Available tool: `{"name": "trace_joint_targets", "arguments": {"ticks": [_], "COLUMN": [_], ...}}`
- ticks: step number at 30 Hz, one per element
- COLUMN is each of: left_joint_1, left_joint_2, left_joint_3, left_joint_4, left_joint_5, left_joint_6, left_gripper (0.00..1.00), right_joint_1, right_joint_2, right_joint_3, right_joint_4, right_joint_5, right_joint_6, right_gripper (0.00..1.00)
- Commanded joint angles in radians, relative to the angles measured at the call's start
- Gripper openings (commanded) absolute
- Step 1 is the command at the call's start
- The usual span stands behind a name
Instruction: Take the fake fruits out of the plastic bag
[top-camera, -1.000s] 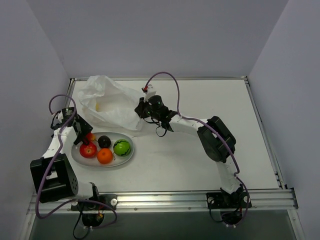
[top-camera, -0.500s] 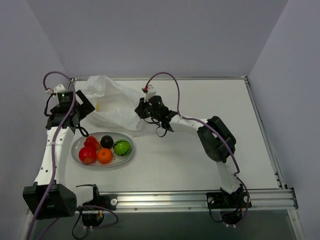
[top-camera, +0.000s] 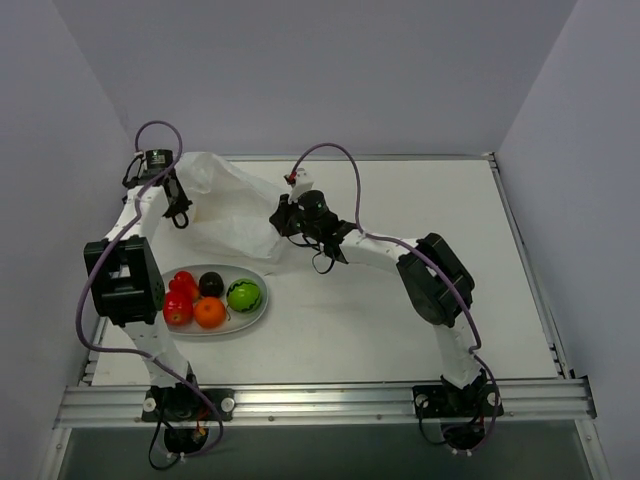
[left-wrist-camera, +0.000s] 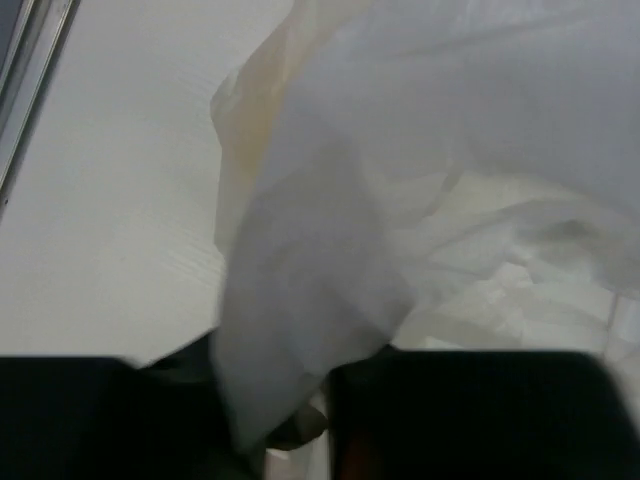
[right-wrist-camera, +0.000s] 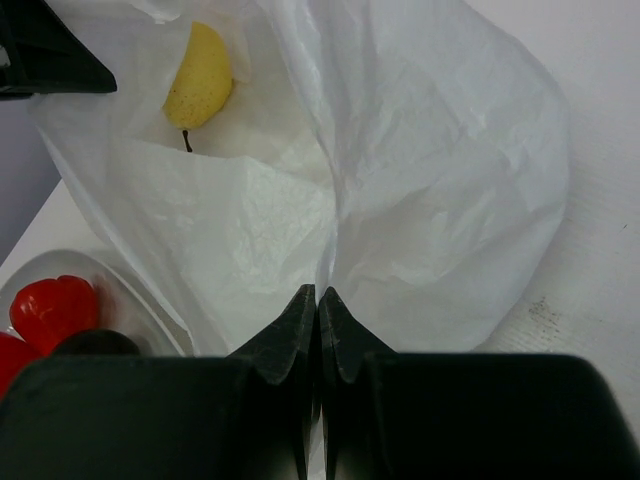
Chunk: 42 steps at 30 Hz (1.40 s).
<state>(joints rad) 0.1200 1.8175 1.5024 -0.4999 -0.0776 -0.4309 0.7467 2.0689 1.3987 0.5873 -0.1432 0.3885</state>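
The plastic bag (top-camera: 235, 205) lies crumpled at the back left of the table. My right gripper (top-camera: 281, 218) is shut on a fold of its near right side, the fingertips (right-wrist-camera: 305, 305) pinching white film. Through the bag's mouth a yellow pear-shaped fake fruit (right-wrist-camera: 203, 75) shows inside. My left gripper (top-camera: 178, 210) is at the bag's left end. A blurred fold of the bag (left-wrist-camera: 300, 290) hangs down between its jaws. A red apple (top-camera: 177, 310), an orange (top-camera: 209, 313), a dark one (top-camera: 211, 283) and a green one (top-camera: 243, 294) lie on the white plate (top-camera: 262, 302).
The plate sits just in front of the bag, and its edge shows low left in the right wrist view (right-wrist-camera: 120, 290). The table's left rail (left-wrist-camera: 30, 80) runs close beside my left gripper. The side wall stands just left of that arm.
My left arm has swung from over the plate up to the bag's left end. The bag's left side now hangs between its jaws. My right gripper has kept its pinch.
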Motion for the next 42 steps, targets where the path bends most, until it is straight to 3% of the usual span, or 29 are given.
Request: {"name": "trace_joint_targets", "arguments": {"ticks": [1,5,7,11,16,19,20,21,24,27,30,34,37,42], "left_joint_1": [-0.020,-0.108,-0.153,-0.126,0.009,0.044,0.049,0.047,0.047,0.018,-0.097,-0.241,-0.328,-0.422], "left_joint_2": [-0.014,-0.079,-0.127,-0.300,-0.296,-0.262,-0.258,-0.267,-0.331,-0.430,-0.567,-0.662,-0.604,-0.348], "left_joint_3": [0.177,0.323,0.320,0.083,-0.189,-0.193,-0.185,-0.180,-0.171,-0.168,-0.232,-0.307,-0.288,-0.124], "left_joint_4": [0.041,0.054,0.067,0.184,0.264,0.236,0.215,0.213,0.192,0.110,0.040,0.004,0.026,0.047], "left_joint_5": [0.033,0.114,0.153,0.113,0.179,0.173,0.179,0.174,0.151,0.078,-0.034,-0.053,0.017,0.052], "left_joint_6": [0.049,0.063,0.052,0.011,-0.083,-0.086,-0.082,-0.075,-0.069,-0.074,-0.052,-0.095,-0.101,-0.055], "left_gripper": [0.03,0.02,0.02,0.02,0.02,0.36,0.42,0.58,0.89,0.89,0.83,0.56,0.49,0.45], "right_joint_1": [0.000,-0.001,-0.001,-0.003,-0.003,-0.003,-0.003,-0.003,-0.001,0.003,0.000,-0.007,-0.009,-0.010], "right_joint_2": [-0.063,-0.052,-0.055,-0.072,-0.035,-0.035,-0.041,-0.043,-0.058,-0.064,-0.058,-0.069,-0.073,-0.073], "right_joint_3": [0.011,0.037,0.040,0.014,0.014,0.003,0.005,0.000,-0.006,-0.015,-0.009,-0.020,-0.027,-0.032], "right_joint_4": [0.034,0.017,0.009,0.016,0.005,0.003,0.000,0.000,-0.004,-0.006,-0.017,-0.024,-0.024,-0.029], "right_joint_5": [0.004,0.010,0.011,0.025,0.027,0.036,0.037,0.040,0.048,0.054,0.059,0.070,0.079,0.109], "right_joint_6": [-0.016,-0.017,-0.017,-0.004,0.003,0.003,0.001,0.001,-0.002,-0.008,-0.014,-0.022,-0.020,-0.008], "right_gripper": [0.00,0.00,0.00,0.00,0.00,0.00,0.00,0.00,0.00,0.00,0.00,0.00,0.00,0.00]}}
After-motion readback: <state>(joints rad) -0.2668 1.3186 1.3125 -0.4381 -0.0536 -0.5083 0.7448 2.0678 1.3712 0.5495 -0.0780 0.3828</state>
